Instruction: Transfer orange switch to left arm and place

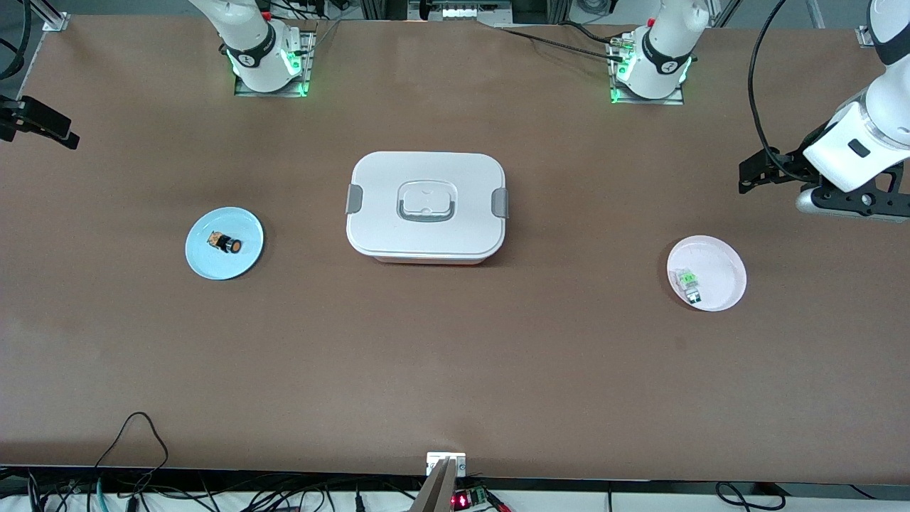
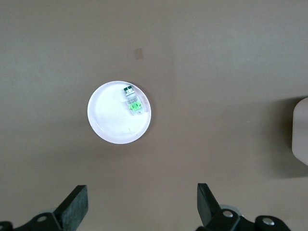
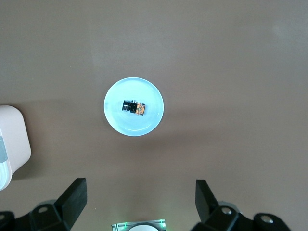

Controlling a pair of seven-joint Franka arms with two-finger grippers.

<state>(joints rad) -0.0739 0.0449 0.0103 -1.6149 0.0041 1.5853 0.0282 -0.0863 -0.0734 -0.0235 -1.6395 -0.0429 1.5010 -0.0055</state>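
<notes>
The orange switch [image 1: 226, 243] [image 3: 133, 107] lies on its side on a light blue plate [image 1: 245, 262] [image 3: 134, 127] toward the right arm's end of the table. The white box [image 1: 426, 235] [image 3: 12, 139] [image 2: 302, 132] stands lidded in the middle of the table. My right gripper [image 3: 140, 184] hangs open and empty high over the table between its base and the blue plate. My left gripper [image 2: 141, 188] is open and empty too, high over the left arm's end of the table beside a pink plate [image 1: 721, 263] [image 2: 110, 120]. The left arm's hand [image 1: 853, 203] shows at the front view's edge.
A green-and-clear small part [image 1: 689, 283] [image 2: 132, 100] lies on the pink plate. The two arm bases [image 1: 266, 67] [image 1: 650, 75] with green lights stand along the table edge farthest from the front camera. Cables [image 1: 135, 441] trail over the edge nearest that camera.
</notes>
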